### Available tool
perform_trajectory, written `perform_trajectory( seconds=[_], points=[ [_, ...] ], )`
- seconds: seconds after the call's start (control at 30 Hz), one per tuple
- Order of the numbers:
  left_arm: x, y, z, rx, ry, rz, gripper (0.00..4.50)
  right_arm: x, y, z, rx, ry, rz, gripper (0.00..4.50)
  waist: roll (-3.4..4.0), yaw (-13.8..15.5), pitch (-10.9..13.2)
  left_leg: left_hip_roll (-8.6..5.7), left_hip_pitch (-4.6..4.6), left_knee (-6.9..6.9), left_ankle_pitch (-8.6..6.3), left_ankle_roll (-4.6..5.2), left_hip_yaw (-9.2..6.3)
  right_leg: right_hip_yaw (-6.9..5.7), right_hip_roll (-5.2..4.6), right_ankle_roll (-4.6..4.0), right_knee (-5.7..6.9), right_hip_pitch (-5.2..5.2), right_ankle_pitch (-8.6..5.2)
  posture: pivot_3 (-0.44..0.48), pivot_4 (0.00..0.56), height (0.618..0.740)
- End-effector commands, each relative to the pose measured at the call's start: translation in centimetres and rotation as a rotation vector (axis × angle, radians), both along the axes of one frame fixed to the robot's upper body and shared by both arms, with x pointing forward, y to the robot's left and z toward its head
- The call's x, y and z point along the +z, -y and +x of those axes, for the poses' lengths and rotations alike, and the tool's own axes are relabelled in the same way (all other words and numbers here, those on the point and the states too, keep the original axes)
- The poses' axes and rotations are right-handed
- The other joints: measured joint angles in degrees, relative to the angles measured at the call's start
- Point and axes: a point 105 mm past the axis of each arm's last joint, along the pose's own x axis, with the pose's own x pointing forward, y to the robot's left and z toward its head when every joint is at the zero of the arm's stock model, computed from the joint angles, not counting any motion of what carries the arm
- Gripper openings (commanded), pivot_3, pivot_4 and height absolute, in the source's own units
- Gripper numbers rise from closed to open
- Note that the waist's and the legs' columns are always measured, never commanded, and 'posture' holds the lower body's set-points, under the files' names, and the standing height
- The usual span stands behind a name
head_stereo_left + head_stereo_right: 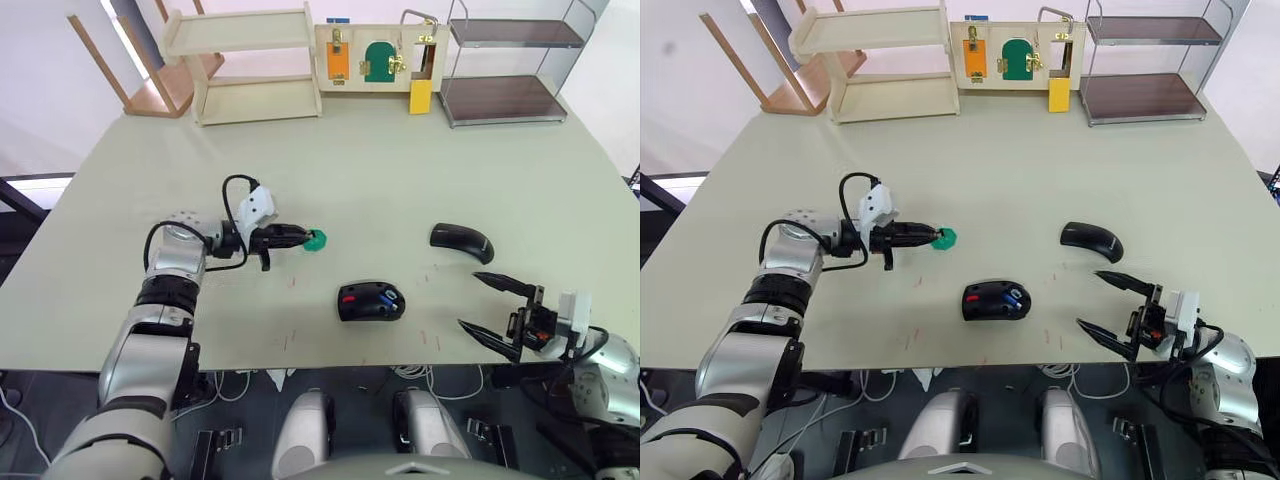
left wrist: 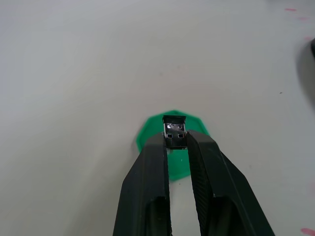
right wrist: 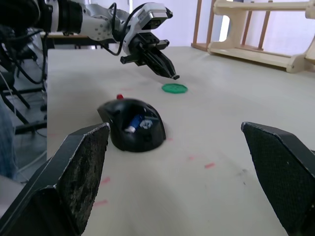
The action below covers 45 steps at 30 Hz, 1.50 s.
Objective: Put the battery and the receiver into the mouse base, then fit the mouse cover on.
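The left gripper [image 2: 175,142] grasps the tiny dark receiver [image 2: 174,132] above a green flat disc [image 1: 316,240] on the pale worktop [image 1: 400,170]. Centre: the black oval mouse base [image 1: 371,301], holding the slim blue battery [image 3: 133,123]. Right: the glossy black mouse cover [image 1: 461,241]. The right gripper [image 1: 497,312] hangs released.

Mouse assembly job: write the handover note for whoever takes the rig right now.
Left tool: shut on the receiver, held above the green disc on the table.
Right tool: open, holding nothing, near the table's front edge, to the right of the mouse base.
Mouse base: open, mid-table; the battery already lies inside it.
Mouse cover: on the table, beyond the right tool, apart from the base.
Done: battery in, receiver picked up.
Left: seat the receiver in the base, then fit the cover.
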Motion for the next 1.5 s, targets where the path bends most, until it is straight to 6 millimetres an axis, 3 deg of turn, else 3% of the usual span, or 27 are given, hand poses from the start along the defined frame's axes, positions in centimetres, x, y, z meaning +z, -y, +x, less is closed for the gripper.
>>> perform_trajectory(
  seconds=[0.03, 0.17, 0.37, 0.5, 0.67, 0.8, 1.17, 1.3, 1.33, 1.4, 1.47, 1.5],
  points=[
    [2.9, 1.2, -0.5, -0.087, 0.096, -0.022, 0.11, 1.6, -0.9, 0.0, 0.018, -0.023, 0.02, 4.5, 0.0, 0.0, 0.0, 0.0, -0.01, 0.0, 0.0, 0.0, 0.0, 0.0, 0.0, 0.0, 0.0, -0.01, 0.0, 0.0, 0.15, 0.74],
    [4.0, 2.6, -1.5, -0.173, 0.133, -0.002, 0.11, 2.9, -1.5, 0.9, -0.033, -0.069, 0.026, 4.5, -0.01, 0.0, 0.0, 0.0, -0.01, 0.03, 0.0, 0.0, 0.02, 0.02, -0.01, -0.05, 0.02, -0.01, -0.03, 0.0, 0.15, 0.74],
    [5.2, 4.6, -3.3, -0.299, 0.165, 0.034, 0.11, 4.2, -2.9, 1.5, -0.029, -0.304, -0.006, 4.5, -0.01, 0.0, 0.0, 0.0, -0.12, 0.03, 0.01, -0.01, 0.06, 0.08, 0.0, -0.06, 0.05, -0.15, -0.03, 0.0, 0.15, 0.74],
    [5.4, 5.3, -4.1, -0.343, 0.168, 0.054, 0.11, 4.6, -3.5, 1.3, -0.011, -0.403, -0.048, 4.5, -0.02, 0.0, 0.0, 0.0, -0.37, 0.06, 0.01, 0.0, -0.08, -0.02, 0.03, -0.01, 0.03, -0.33, -0.01, 0.0, 0.15, 0.74],
    [5.2, 6.5, -5.6, -0.421, 0.157, 0.083, 0.11, 5.7, -4.4, 3.0, -0.078, -0.494, -0.104, 4.5, -0.05, -0.1, 0.0, 0.0, -0.6, 0.15, 0.01, 0.0, -0.13, -0.06, 0.01, 0.0, -0.02, -0.45, 0.0, 0.0, 0.15, 0.74],
    [5.7, 7.4, -5.7, -0.434, 0.187, 0.076, 0.11, 6.2, -5.6, 3.4, -0.044, -0.702, -0.125, 4.5, -0.07, 0.0, 0.0, 0.0, -0.67, 0.15, 0.01, 0.01, -0.31, -0.2, 0.02, -0.01, -0.03, -0.46, 0.0, 0.0, 0.15, 0.74],
    [5.6, 8.4, -6.5, -0.465, 0.175, 0.092, 0.11, 8.8, -9.6, 3.9, 0.105, -1.061, 0.13, 4.5, -0.15, -0.1, 0.1, -0.01, -0.79, 0.11, 0.01, 0.02, -0.45, -0.33, 0.0, 0.0, -0.15, -0.45, 0.01, 0.0, 0.15, 0.74],
    [5.4, 8.5, -6.7, -0.476, 0.162, 0.101, 0.11, 9.0, -10.1, 4.5, 0.081, -1.083, 0.152, 4.5, -0.16, -0.2, 0.1, -0.01, -0.79, 0.11, 0.01, 0.02, -0.44, -0.32, 0.02, 0.0, -0.15, -0.45, 0.01, 0.0, 0.15, 0.74],
    [5.4, 8.6, -6.8, -0.48, 0.16, 0.1, 0.11, 8.8, -10.2, 4.5, 0.072, -1.088, 0.144, 4.1, -0.16, -0.2, 0.1, -0.01, -0.78, 0.11, 0.01, 0.02, -0.45, -0.32, 0.02, 0.01, -0.15, -0.45, 0.01, 0.0, 0.15, 0.74],
    [5.2, 8.6, -7.1, -0.498, 0.154, 0.109, 0.11, 8.4, -10.5, 4.6, 0.058, -1.103, 0.13, 3.76, -0.16, -0.2, 0.1, -0.01, -0.79, 0.11, 0.01, 0.02, -0.45, -0.32, 0.02, 0.01, -0.16, -0.45, 0.01, 0.0, 0.15, 0.74],
    [5.1, 8.6, -7.2, -0.504, 0.152, 0.113, 0.11, 8.2, -10.8, 4.3, 0.061, -1.107, 0.109, 3.03, -0.16, -0.2, 0.1, 0.0, -0.79, 0.11, 0.01, 0.02, -0.46, -0.32, 0.02, 0.01, -0.17, -0.46, 0.01, 0.0, 0.15, 0.74],
    [5.1, 8.6, -7.2, -0.504, 0.152, 0.114, 0.11, 8.1, -10.9, 4.2, 0.066, -1.107, 0.106, 3.03, -0.16, -0.2, 0.1, 0.0, -0.8, 0.1, 0.01, 0.02, -0.48, -0.32, 0.02, 0.01, -0.19, -0.46, 0.01, 0.0, 0.15, 0.74]
  ],
)
